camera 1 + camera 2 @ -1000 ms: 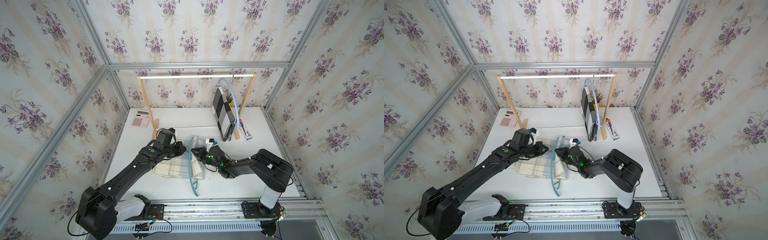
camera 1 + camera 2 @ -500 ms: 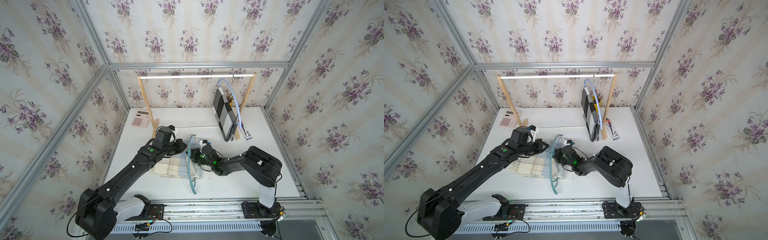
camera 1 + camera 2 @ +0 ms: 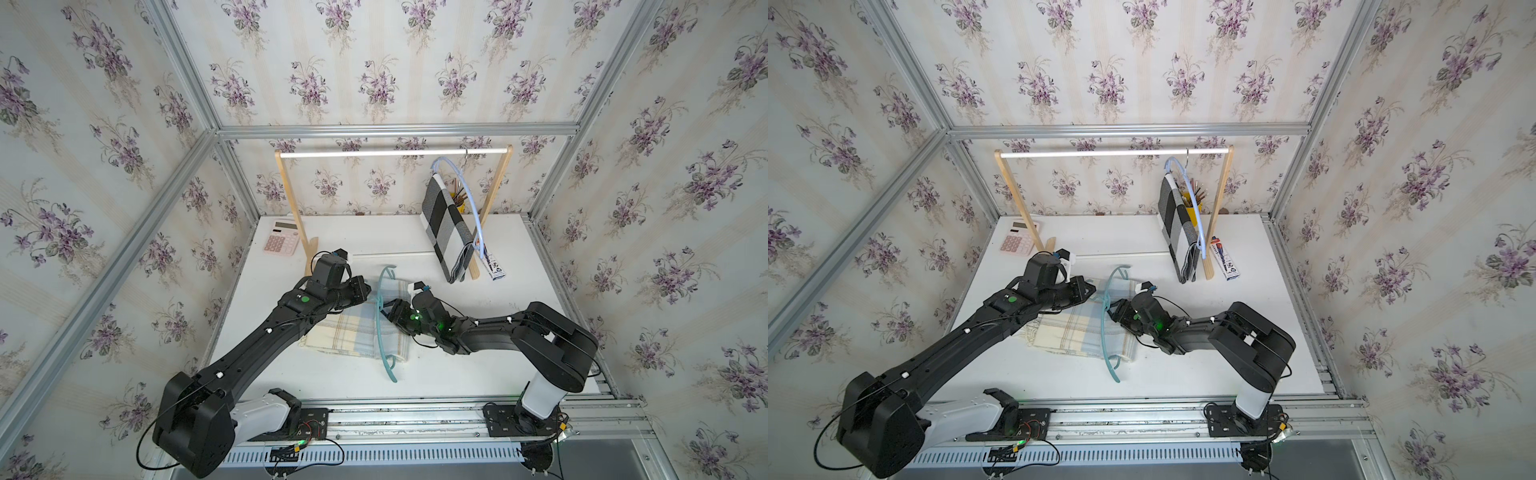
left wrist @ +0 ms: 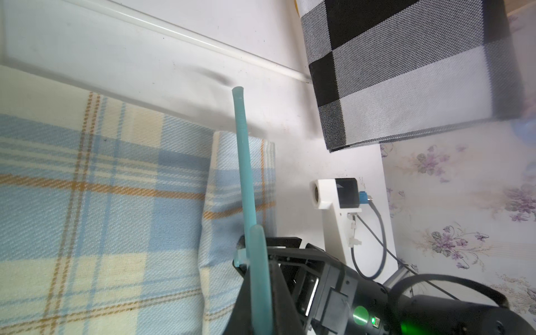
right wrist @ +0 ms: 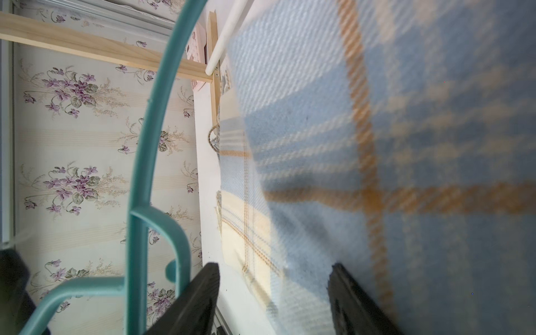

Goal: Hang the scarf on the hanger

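The cream and blue plaid scarf (image 3: 357, 332) (image 3: 1075, 332) lies folded on the white table (image 3: 498, 324). A teal hanger (image 3: 380, 328) (image 3: 1106, 328) stands across its right part, and one scarf corner (image 3: 397, 286) reaches past the hanger. My left gripper (image 3: 370, 293) (image 3: 1092, 291) (image 4: 259, 293) is shut on the hanger (image 4: 243, 162) near its hook end. My right gripper (image 3: 390, 309) (image 3: 1113, 309) (image 5: 275, 293) is open just right of the hanger (image 5: 148, 139), its fingers (image 5: 203, 295) apart with the scarf's (image 5: 377, 145) edge lying between them.
A wooden rack with a white rod (image 3: 395, 153) stands at the back. A black and white checked scarf (image 3: 446, 228) hangs there on a pale blue hanger (image 3: 471, 199). A pink calculator (image 3: 281, 243), a small printed box (image 3: 494, 268) and a yellow pencil cup (image 3: 1192, 210) sit nearby.
My right gripper has opened and moved a little lower. The left gripper and the hanger have barely moved.
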